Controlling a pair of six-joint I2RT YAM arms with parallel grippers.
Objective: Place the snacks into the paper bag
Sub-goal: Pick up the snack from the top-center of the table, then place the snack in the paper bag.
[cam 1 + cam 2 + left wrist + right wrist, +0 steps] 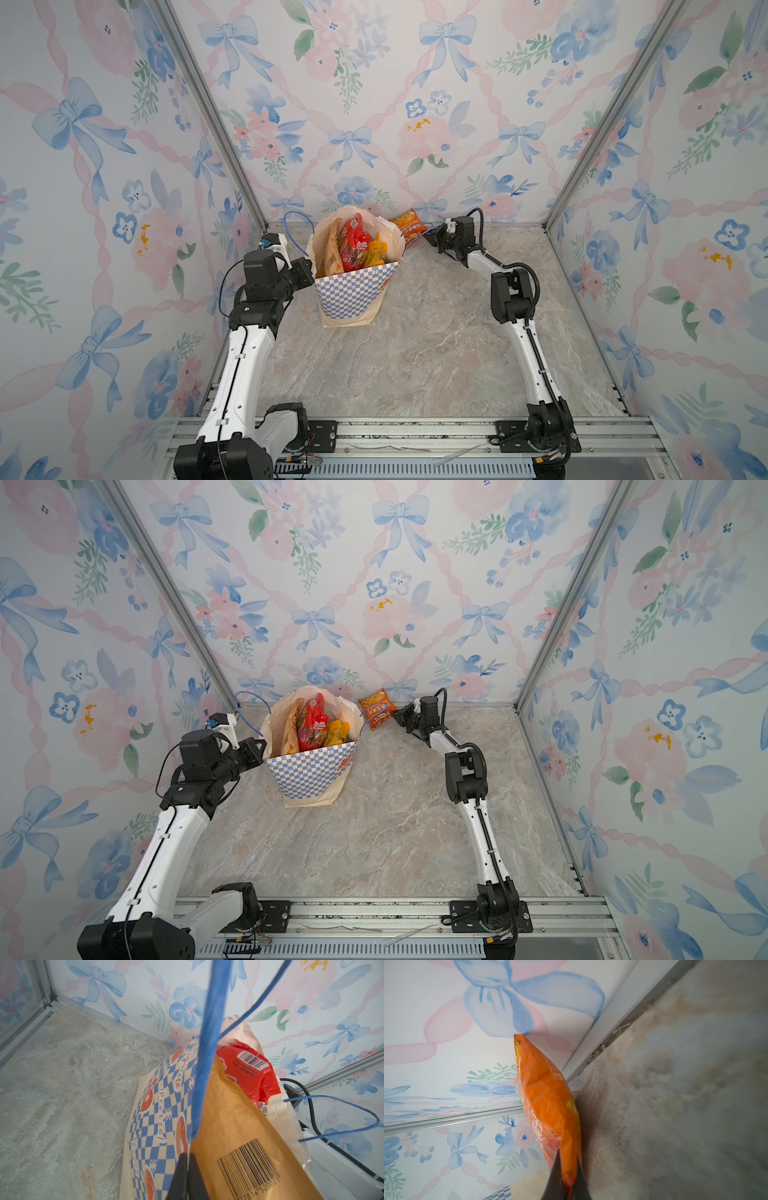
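The blue-and-white checkered paper bag [353,291] [311,771] [162,1105] stands open at the back of the table. Inside it are a red packet [353,245] [249,1076], a yellow-orange packet [376,251] and a tan kraft pouch [330,249] [228,1126]. My left gripper [309,270] [188,1167] is shut on the bag's left rim. Just right of the bag, by the back wall, my right gripper [432,237] [569,1169] is shut on the lower end of an orange packet [409,226] [376,712] [548,1101].
The bag's blue cord handles [297,216] [207,1043] loop up beside the left gripper and towards the right one. The floral back wall [374,145] stands right behind the bag and the orange packet. Marble tabletop [415,353] stretches forward to the metal rail [415,432].
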